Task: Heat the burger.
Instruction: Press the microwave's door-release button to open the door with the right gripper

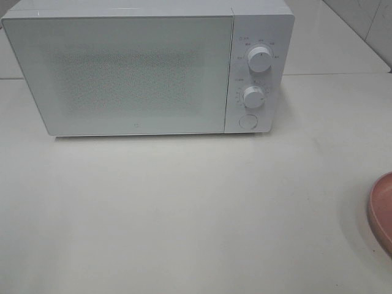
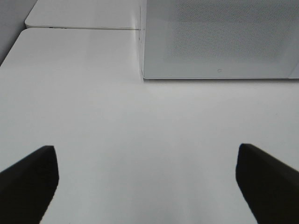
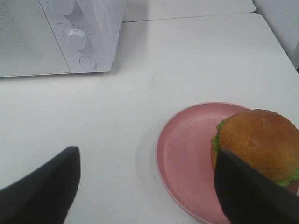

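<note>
The burger [image 3: 261,140], with a golden-brown bun and a green lettuce frill, sits on a pink plate [image 3: 187,158]. Only the plate's rim [image 1: 383,211] shows in the high view, at the right edge; the burger is out of that view. My right gripper [image 3: 147,186] hovers open over the table beside the plate, one finger [image 3: 252,191] in front of the burger's near side. My left gripper [image 2: 147,182] is open above bare table in front of the microwave [image 2: 219,37]. The white microwave [image 1: 147,67] stands at the back with its door shut.
The microwave has two knobs [image 1: 260,59] and a round button [image 1: 247,121] on its right panel. A seam between tabletops [image 1: 337,75] runs behind it. White table surface [image 1: 184,208] spreads in front of the microwave.
</note>
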Tool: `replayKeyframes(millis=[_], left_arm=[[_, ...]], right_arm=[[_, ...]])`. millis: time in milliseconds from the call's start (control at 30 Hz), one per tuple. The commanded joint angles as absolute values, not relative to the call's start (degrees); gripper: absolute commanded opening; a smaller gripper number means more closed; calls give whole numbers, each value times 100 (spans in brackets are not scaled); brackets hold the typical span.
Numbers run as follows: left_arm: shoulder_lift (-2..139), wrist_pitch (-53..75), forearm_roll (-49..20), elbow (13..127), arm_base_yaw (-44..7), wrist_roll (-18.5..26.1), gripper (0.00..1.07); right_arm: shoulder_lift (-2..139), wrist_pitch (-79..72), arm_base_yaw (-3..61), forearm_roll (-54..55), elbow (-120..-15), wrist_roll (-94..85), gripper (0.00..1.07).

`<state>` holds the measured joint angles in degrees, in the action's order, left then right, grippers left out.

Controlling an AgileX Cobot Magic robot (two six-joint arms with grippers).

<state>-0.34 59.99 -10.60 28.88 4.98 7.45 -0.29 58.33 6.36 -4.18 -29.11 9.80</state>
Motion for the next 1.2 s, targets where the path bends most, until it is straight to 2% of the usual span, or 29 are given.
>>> replayKeyframes(millis=[33, 567, 1200], left_arm=[[-155, 5947, -1083, 2888, 464, 739, 98], [-155, 5947, -1083, 2888, 464, 739, 98], [-155, 5947, -1083, 2888, 464, 739, 98]], right_arm=[[-172, 5752, 607, -395, -2905, 922, 74], [-63, 5741, 607, -447, -3002, 871, 74], [1599, 4773, 607, -441, -3220, 877, 74]])
